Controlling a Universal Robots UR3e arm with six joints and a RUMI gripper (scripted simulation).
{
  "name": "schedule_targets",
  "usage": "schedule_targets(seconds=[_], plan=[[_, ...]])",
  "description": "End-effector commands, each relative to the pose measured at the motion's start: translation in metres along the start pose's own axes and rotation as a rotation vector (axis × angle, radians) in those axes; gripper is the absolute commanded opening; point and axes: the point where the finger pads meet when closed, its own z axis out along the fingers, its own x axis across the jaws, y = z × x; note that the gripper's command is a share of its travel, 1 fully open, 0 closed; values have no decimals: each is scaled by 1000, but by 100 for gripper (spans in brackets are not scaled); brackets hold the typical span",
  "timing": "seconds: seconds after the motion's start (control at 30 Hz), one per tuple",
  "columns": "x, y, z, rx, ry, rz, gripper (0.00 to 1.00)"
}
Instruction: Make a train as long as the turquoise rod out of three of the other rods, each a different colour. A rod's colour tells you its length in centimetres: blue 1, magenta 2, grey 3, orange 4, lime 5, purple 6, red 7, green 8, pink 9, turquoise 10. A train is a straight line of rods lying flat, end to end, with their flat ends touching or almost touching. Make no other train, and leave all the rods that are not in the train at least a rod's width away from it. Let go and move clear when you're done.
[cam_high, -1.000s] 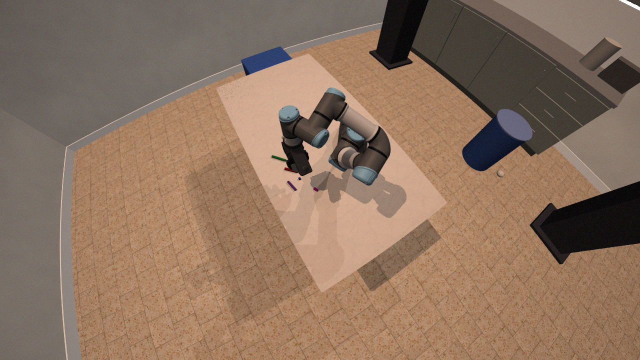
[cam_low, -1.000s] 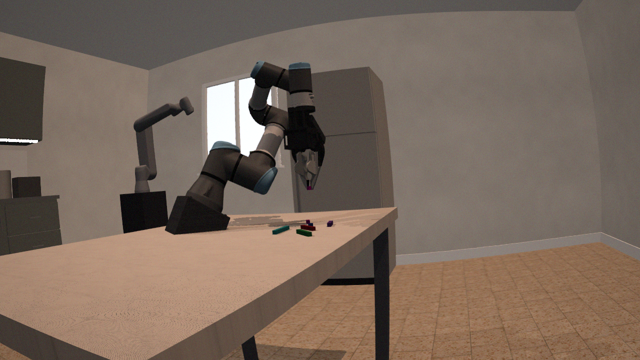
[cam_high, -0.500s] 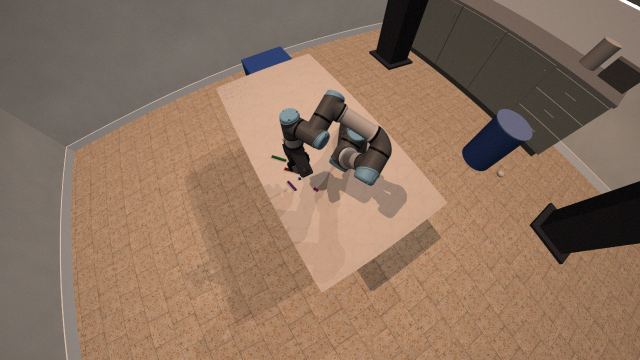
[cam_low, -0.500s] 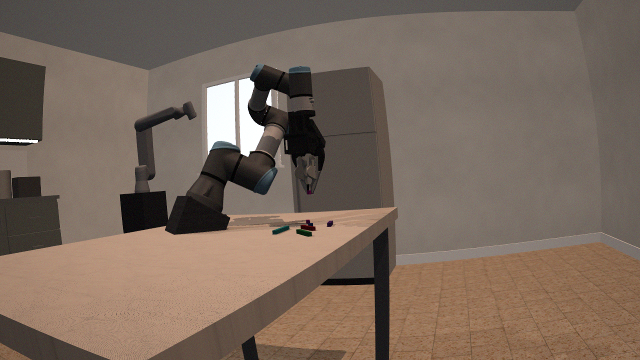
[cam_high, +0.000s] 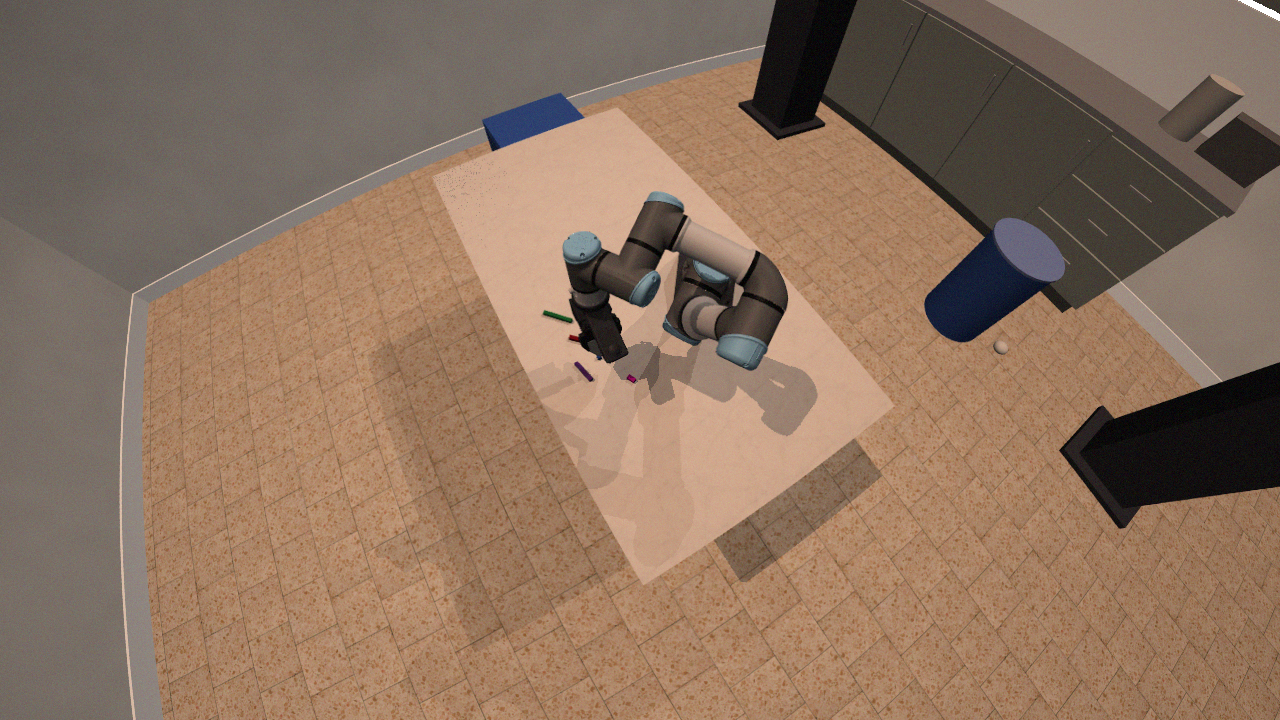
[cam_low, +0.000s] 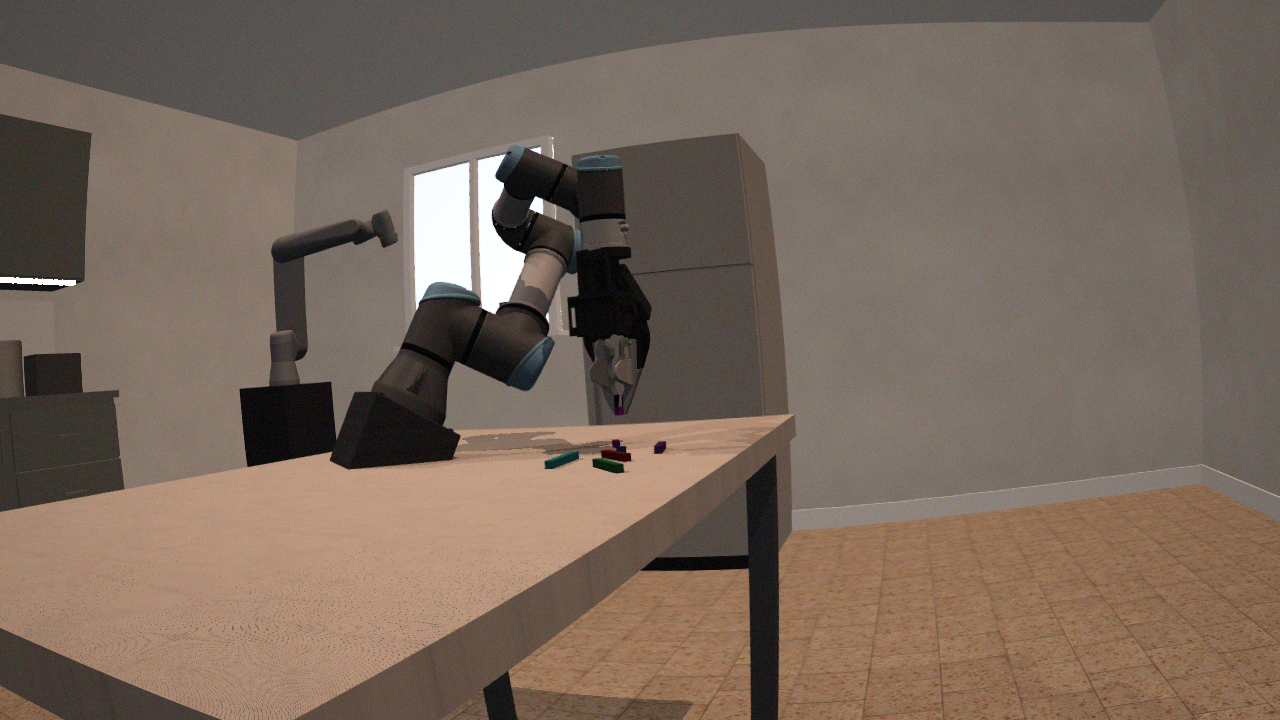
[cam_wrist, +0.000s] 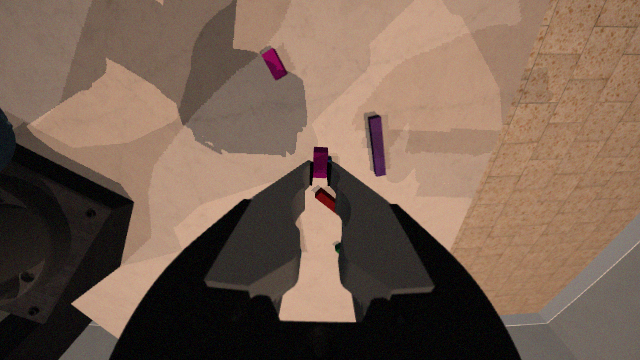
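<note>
Blue rod (cam_high: 599, 357) (cam_low: 621, 448) (cam_wrist: 330, 159) mostly hidden

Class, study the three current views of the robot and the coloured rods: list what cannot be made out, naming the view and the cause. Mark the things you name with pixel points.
- Turquoise rod: hidden behind the arm, top view.
- Small blue rod (cam_wrist: 330, 159): mostly hidden by a black fingertip, wrist view.
- Long green rod (cam_wrist: 338, 248): all but one end hidden by the gripper's finger, wrist view.
- Red rod's far end: covered by the gripper, top view.
</note>
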Motion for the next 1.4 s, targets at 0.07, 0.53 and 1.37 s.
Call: schedule_targets(seconds=[0.07,0.53,1.37], plan=[[7,7,28,-25,13,4,0],[7,7,39,-26,12,4,0],[7,7,39,-27,14,3,0]])
